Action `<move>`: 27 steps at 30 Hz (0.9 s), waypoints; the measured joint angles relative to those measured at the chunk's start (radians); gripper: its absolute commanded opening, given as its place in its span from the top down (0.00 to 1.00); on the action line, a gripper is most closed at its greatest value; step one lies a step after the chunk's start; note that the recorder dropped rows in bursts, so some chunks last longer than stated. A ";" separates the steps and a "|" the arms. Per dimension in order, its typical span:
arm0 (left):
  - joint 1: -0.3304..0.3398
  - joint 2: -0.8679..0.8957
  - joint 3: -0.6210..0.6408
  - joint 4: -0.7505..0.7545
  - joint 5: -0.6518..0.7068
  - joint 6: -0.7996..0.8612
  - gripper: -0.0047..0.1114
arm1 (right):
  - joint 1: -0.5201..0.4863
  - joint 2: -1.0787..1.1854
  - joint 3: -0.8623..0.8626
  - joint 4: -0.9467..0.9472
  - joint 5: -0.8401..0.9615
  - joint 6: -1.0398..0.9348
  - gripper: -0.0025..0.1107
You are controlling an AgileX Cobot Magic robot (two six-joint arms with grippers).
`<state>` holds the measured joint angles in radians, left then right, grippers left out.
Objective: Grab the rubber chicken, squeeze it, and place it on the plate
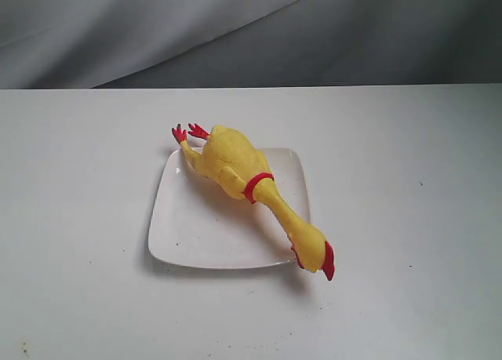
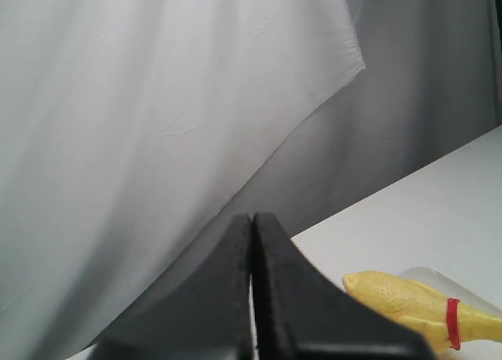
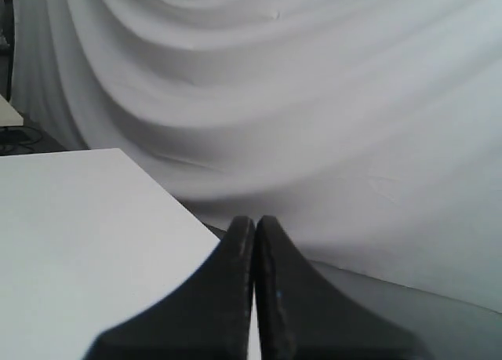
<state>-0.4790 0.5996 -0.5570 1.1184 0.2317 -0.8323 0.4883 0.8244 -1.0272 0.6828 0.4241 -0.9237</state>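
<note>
The yellow rubber chicken [image 1: 239,168] lies diagonally across the white square plate [image 1: 188,227]. Its red feet overhang the plate's far left corner and its head with the red comb overhangs the near right corner. A red collar ring circles its neck. No arm shows in the exterior view. In the left wrist view my left gripper [image 2: 253,219] is shut with nothing in it, and the rubber chicken [image 2: 408,297] lies on the plate [image 2: 439,279] off to one side of it. My right gripper [image 3: 255,221] is shut and empty too, above the table's edge.
The white table [image 1: 408,180] stretches all around the plate, with a few small dark specks near its front edge. Grey and white draped cloth [image 1: 251,30] hangs behind the table's far edge.
</note>
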 measured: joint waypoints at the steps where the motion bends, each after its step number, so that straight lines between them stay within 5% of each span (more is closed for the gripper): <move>1: 0.000 0.000 0.000 0.000 0.000 0.000 0.96 | 0.000 -0.004 0.000 0.000 0.002 0.000 0.98; 19: 0.000 0.000 0.000 0.000 0.000 0.000 0.96 | -0.004 -0.069 0.000 0.016 -0.189 0.089 0.98; 27: 0.000 0.000 0.000 0.000 0.000 0.000 0.96 | -0.227 -0.278 0.057 -0.123 -0.207 0.348 0.98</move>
<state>-0.4790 0.5996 -0.5570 1.1184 0.2317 -0.8323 0.2611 0.5461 -0.9703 0.5600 0.2171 -0.5761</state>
